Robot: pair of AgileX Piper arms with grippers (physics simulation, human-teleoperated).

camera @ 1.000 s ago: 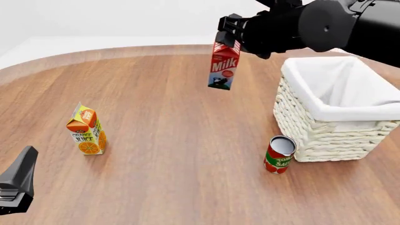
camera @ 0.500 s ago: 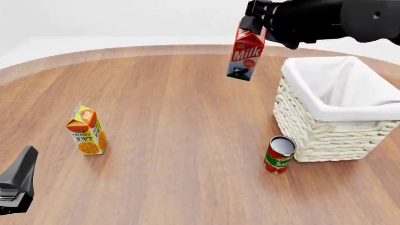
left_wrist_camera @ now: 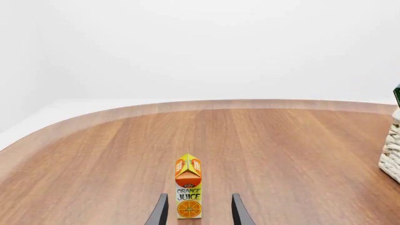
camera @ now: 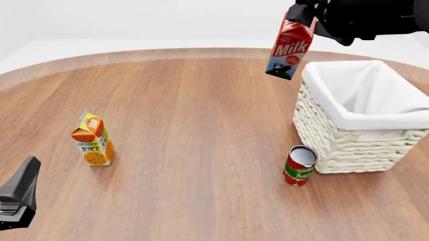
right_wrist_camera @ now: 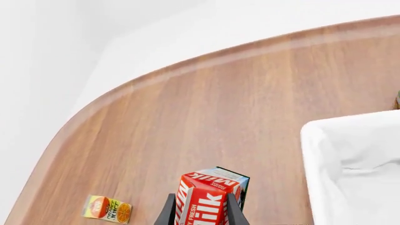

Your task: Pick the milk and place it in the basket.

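There are two gable-top cartons: one milk carton (camera: 290, 50) and one orange juice carton (camera: 92, 138). There is one tomato-sauce can (camera: 300, 165), one wicker basket (camera: 335, 145) with a white cloth lining, and one wooden table (camera: 194, 130). Two grippers show: the right gripper (camera: 300, 14) and the left gripper (camera: 19, 201).

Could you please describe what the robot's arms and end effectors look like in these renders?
Both are matte black. The right arm has bulky rounded housings with small screw-like dots. The right end effector shows two thin dark fingers. The left end effector shows two slim, tapering fingers; from the front it appears as a dark angular wedge. No cables or markings are visible.
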